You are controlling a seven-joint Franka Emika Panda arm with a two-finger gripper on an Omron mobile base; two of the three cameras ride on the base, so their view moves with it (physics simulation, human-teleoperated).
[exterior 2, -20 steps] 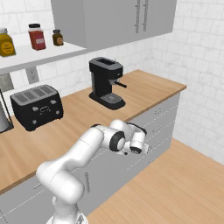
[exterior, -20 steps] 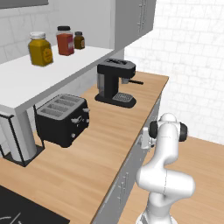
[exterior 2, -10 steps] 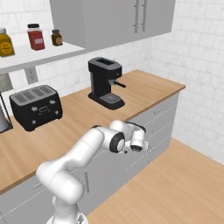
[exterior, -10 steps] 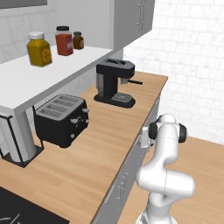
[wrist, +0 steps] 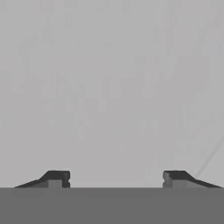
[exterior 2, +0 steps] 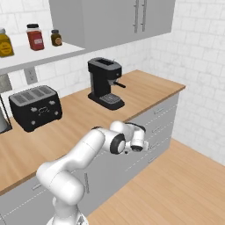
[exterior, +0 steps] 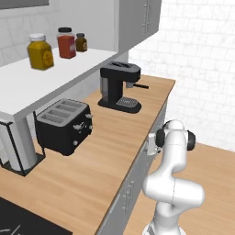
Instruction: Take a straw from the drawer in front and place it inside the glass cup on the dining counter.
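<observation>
The white arm rises from its base on the wooden floor in front of the wall-side desk [exterior: 114, 151], bends at a rounded elbow and folds back toward the grey cabinet fronts under that desk. In the right base view the forearm runs up and to the right from the shoulder, and the wrist ends in a dark-jointed hand turned toward the cabinet face, just below the desk's edge and below the coffee machine [exterior 2: 104, 82]. In the left base view the hand sits close against the cabinet front at the desk's edge, with the wrist joint seen end-on as a dark ring.

The pincer [wrist: 114, 179] looks straight at a flat pale grey surface, very near; its two dark fingertips [wrist: 54, 178] stand wide apart with nothing between them. That grey panel fits the drawer [exterior 2: 151, 115] front in the row under the desk, which has flat grey panels with small bar handles; whether the hand touches the panel cannot be told. Every drawer front in that row looks shut and flush.

On the desk, the black coffee machine stands toward the far end, near the tiled wall. The black toaster [exterior: 64, 126] sits well apart from the coffee machine, nearer the camera base. Above the toaster, a white shelf [exterior: 55, 73] carries three jars: a yellow jar [exterior: 40, 52], a red jar [exterior: 66, 43] and a small dark jar [exterior: 81, 42].
</observation>
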